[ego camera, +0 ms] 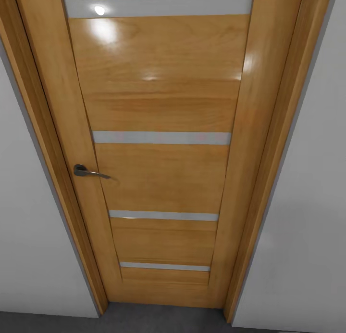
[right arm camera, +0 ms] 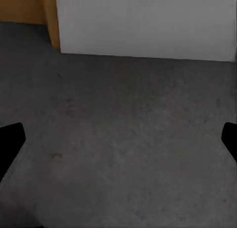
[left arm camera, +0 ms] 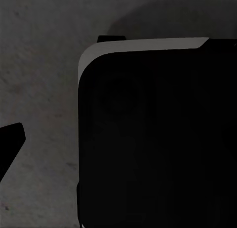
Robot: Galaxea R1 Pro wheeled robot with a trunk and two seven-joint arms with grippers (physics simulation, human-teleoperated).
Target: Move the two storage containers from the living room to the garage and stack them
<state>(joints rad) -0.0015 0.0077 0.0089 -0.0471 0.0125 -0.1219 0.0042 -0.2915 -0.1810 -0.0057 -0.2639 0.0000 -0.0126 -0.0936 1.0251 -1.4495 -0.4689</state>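
Facing closed wooden door [ego camera: 161, 150], handle [ego camera: 89, 172] left; my right gripper [right arm camera: 118, 144] spread over grey floor [right arm camera: 123, 154], left gripper's state unclear.

The wooden door [ego camera: 161, 145] is cut off at twelve o'clock. In the left wrist view a big black block [left arm camera: 158, 139] hides much of the floor [left arm camera: 39, 65].

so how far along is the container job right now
Nothing looks done from here. The head view faces a closed wooden door with its handle, standing on dark grey floor. The right gripper is open and empty above that floor. In hand: travelling. Left: placing and stacking both containers.
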